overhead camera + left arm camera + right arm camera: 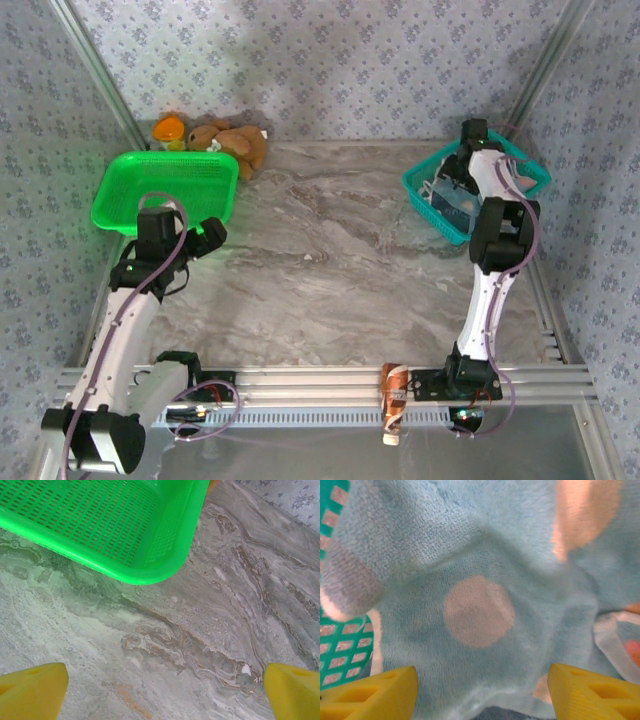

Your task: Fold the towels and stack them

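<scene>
The polka-dot towel (480, 610) lies crumpled in the teal basket (425, 195) at the table's (330, 270) far right, so bunched that no long axis or heading can be made out. The right gripper (480, 690) hangs close over it, its yellow fingers (375, 692) well apart and pinching nothing that can be seen. The left gripper (160, 690) hovers above bare marble just beside the green basket's (125, 530) corner, its fingers spread wide and empty.

The green plastic mesh basket (100, 525) sits on the grey marbled table (225, 630), just ahead and left of the left claw (162, 690). The pale-blue polka-dotted fleece towel (480, 610) lies in the teal plastic mesh basket (340, 645), directly beneath the right claw (480, 690).
</scene>
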Available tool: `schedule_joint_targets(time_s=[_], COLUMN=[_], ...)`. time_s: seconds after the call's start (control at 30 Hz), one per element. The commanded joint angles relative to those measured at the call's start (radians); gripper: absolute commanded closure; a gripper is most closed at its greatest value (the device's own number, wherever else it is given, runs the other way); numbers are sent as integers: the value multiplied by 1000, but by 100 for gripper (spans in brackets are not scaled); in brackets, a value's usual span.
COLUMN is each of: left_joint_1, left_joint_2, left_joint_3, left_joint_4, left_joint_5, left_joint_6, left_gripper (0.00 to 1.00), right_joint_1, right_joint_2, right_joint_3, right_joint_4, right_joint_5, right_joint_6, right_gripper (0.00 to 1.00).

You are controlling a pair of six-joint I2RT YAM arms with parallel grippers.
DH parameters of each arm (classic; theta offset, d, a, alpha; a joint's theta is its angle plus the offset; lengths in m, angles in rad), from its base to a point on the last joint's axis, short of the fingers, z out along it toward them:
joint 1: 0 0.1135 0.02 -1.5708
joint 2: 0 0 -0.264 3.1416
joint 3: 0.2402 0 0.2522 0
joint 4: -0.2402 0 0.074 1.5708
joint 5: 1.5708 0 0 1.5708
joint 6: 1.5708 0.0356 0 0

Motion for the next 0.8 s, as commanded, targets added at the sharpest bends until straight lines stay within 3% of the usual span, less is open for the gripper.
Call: schedule_joint_targets(time_s=[0.0, 0.07, 0.17, 0.3, 0.53, 0.77], left_joint_1=[-6, -7, -8, -10, -16, -23], left_joint_2=[3, 2, -2, -13, -21, -26], left_joint_3=[43, 46, 56, 58, 50, 50], left_joint_4=[-1, -6, -17, -26, -11, 7], left_joint_5=[-1, -2, -4, -6, 8, 29], left_joint_6=[-10, -11, -4, 0, -4, -5], left_gripper=[0, 0, 0, 0, 0, 0], right_joint_1=[9, 12, 12, 12, 14, 17], right_joint_2=[62, 77, 67, -29, -274, -490], right_joint_3=[36, 30, 3, -72, -150, -159], right_joint_4=[-31, -36, -30, 12, 31, 49], right_joint_5=[-54, -81, -77, -8, 140, 149], right_joint_6=[-8, 0, 4, 2, -11, -69], right_gripper=[30, 37, 71, 100, 100, 100])
